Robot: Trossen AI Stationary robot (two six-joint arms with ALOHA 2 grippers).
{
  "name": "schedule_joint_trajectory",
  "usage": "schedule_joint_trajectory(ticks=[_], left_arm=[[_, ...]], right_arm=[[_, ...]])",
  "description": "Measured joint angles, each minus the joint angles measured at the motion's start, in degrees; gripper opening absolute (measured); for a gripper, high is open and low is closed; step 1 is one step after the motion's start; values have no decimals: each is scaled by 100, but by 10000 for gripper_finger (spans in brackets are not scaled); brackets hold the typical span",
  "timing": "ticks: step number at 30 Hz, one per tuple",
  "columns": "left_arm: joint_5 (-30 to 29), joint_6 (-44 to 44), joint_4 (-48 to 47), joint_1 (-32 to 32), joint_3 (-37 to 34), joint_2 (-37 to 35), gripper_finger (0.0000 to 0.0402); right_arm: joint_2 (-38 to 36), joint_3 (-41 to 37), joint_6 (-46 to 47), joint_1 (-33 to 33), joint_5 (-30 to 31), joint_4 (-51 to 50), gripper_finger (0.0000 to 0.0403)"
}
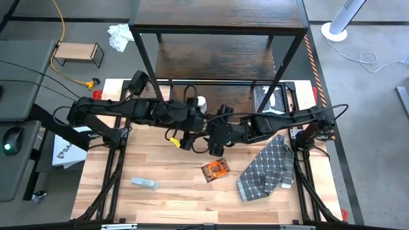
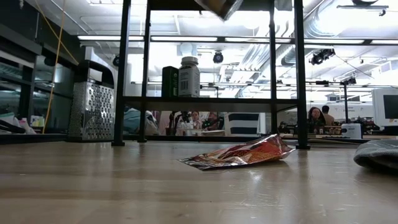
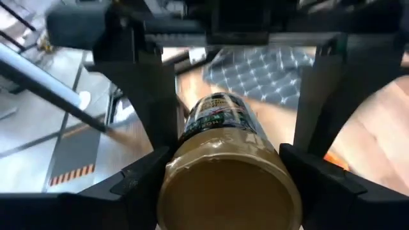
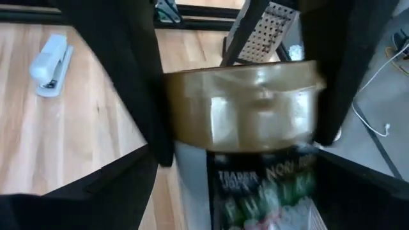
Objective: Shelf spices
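The left pincer point(image 3: 223, 185) gripped the tan-lidded jar point(image 3: 227, 172) mid-surface, near the shelf point(image 1: 217, 25). The right pincer point(image 4: 243, 121) stood wide open around that jar's lid.

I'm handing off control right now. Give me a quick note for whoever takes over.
Left gripper: shut on the tan-lidded jar, held mid-air above the table.
Right gripper: at the same jar; grip unclear.
Done: white-capped jar and dark jar stand on the shelf.
Left: shelve the tan-lidded jar, then the reddish-brown packet lying on the table.
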Motion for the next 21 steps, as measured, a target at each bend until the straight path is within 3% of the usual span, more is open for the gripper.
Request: schedule_joint_trajectory(ticks=[8, 14, 21], left_arm=[[223, -2, 154, 2, 1, -23, 266], [295, 0, -24, 9, 12, -67, 266], [275, -35, -281, 7, 21, -67, 266]], right_arm=[[2, -24, 18, -55, 45, -34, 356], [3, -27, -91, -51, 447, 31, 267], [20, -39, -165, -58, 441, 59, 261]])
